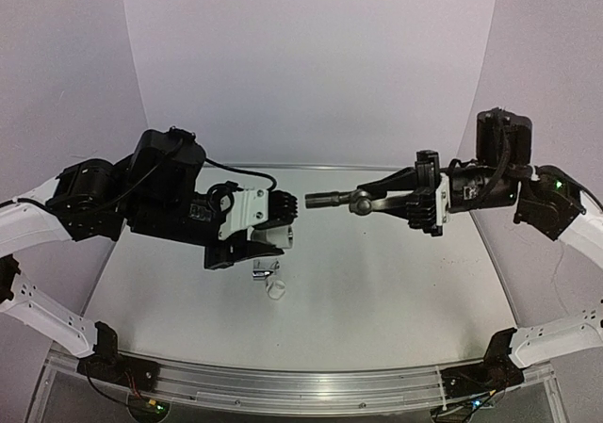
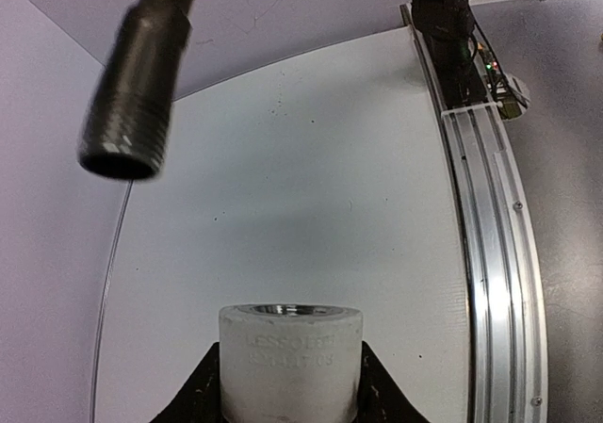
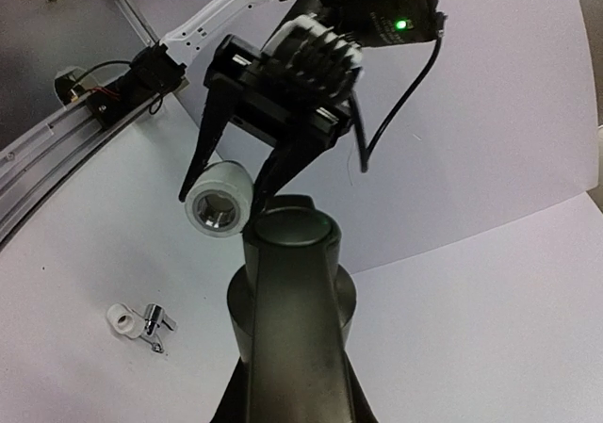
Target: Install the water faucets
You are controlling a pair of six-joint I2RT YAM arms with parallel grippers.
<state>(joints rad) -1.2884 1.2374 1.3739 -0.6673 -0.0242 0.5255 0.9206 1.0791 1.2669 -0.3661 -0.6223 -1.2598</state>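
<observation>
My right gripper (image 1: 391,202) is shut on the matte black faucet (image 1: 344,200) and holds it level in the air, threaded stem pointing left. In the right wrist view the faucet (image 3: 292,310) fills the lower middle between my jaws. My left gripper (image 1: 278,223) is shut on a white pipe fitting (image 1: 285,238), held above the table with its open socket (image 3: 219,206) facing the faucet. In the left wrist view the fitting (image 2: 290,357) sits between my fingers and the threaded stem (image 2: 132,93) hangs at upper left, apart from it. A chrome faucet (image 1: 265,272) lies on the table below.
A white pipe fitting is on the end of the chrome faucet; both show in the right wrist view, the fitting (image 3: 121,320) left of the faucet (image 3: 153,320). An aluminium rail (image 1: 311,385) runs along the table's near edge. White backdrop walls enclose the table.
</observation>
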